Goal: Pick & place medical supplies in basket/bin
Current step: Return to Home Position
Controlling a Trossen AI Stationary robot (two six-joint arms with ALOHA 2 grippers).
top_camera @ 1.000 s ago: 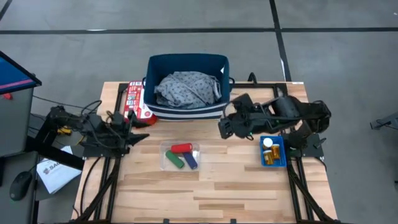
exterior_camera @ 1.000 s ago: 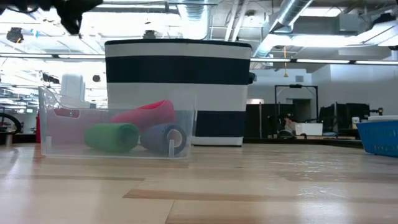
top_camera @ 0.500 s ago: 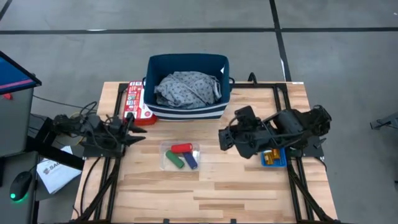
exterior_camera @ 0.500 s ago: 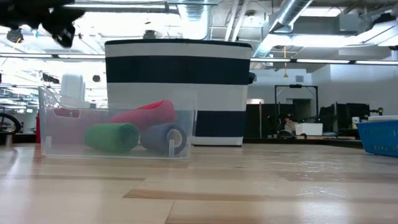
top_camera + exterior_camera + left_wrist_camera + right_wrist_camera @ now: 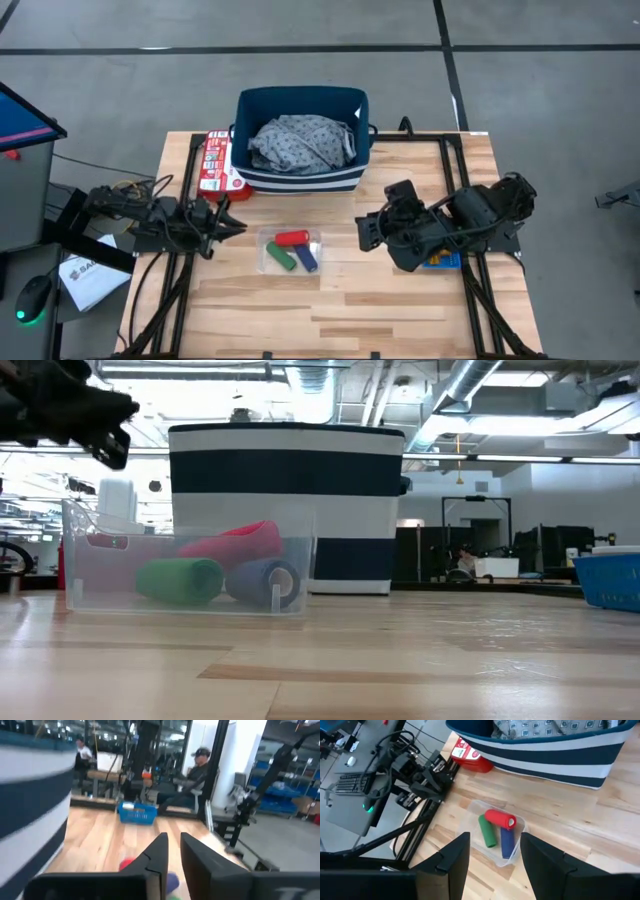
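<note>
While the right gripper hangs released, we see soft grey dotted cloth filling the navy basket beyond.

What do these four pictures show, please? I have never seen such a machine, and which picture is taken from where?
This is a robot with two dark arms at a wooden table. One picture looks straight down, one looks level across the table top, and two come from cameras on the wrists. Each arm ends in a two-finger tool; the left tool is nearly closed and the right tool is partly open, and both hold nothing. A large navy fabric basket with white stripes holds a grey dotted cloth. Near it, a clear plastic tray holds a red cylinder, a green cylinder and a purple-blue cylinder. A flat red-and-white box lies beside the basket, and a small bright blue plastic bin shows partly under the right arm.
</note>
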